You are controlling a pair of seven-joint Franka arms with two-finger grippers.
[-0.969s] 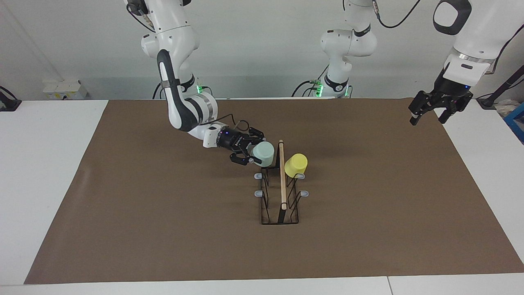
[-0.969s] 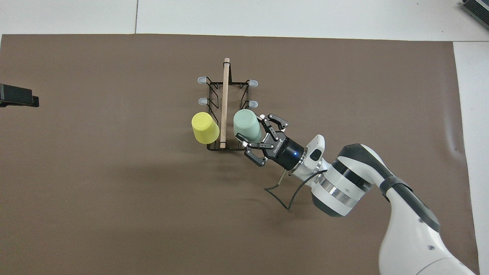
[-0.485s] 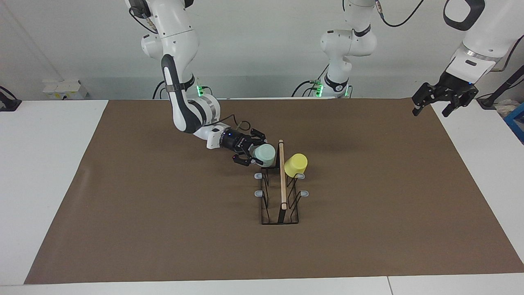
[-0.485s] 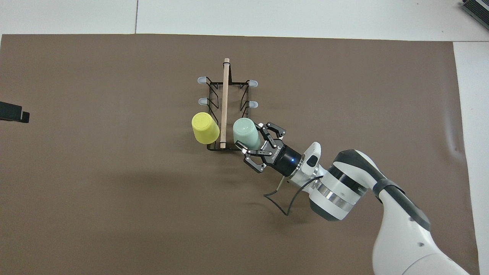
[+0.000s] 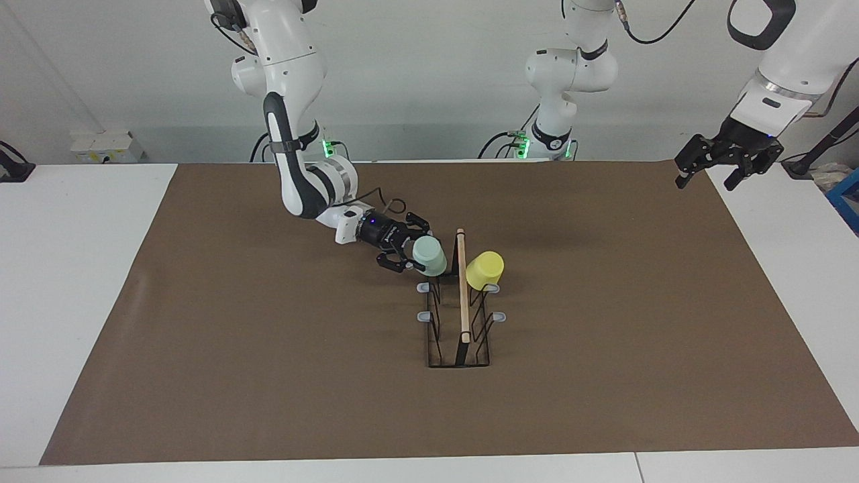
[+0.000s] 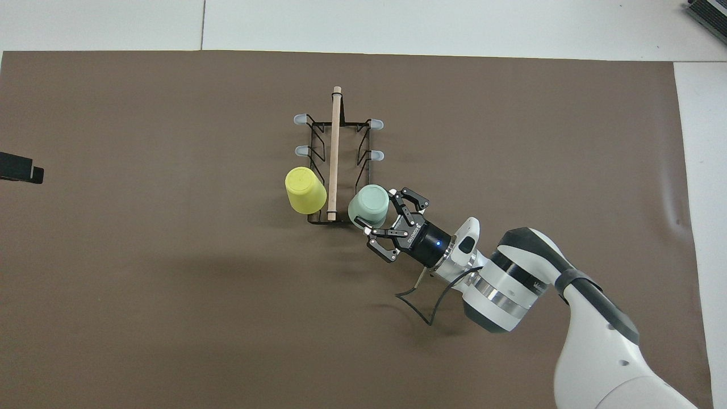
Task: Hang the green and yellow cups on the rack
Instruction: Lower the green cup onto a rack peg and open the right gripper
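Pictured from across the desk [image 5: 604,402] and from above, the right claw [image 5: 411,258] sat at the pale green cup [image 5: 429,255], which was upended over the peg of the rack [image 5: 460,315] nearest the robots, on the side toward the right arm's end of the desk. Its fingertips [image 6: 369,232] lay against the cup's rim end, and whether they gripped it or had just parted could not be told. The cup lay straight out from the claw along the wrist's line, its closed base pointing up and away from the wooden rod [image 6: 334,152] that runs along the rack's top. Any release, by this reading, would call for the claw to draw straight back along that line, away from the rod, so as not to drag the cup off its peg. The yellow cup [image 5: 484,270] hung on the matching peg across the rod, tilted outward. The left claw [image 5: 721,163] waited with fingers apart, high over the desk's edge at the left arm's end, well apart from the rack. The right arm was the nearer by far.
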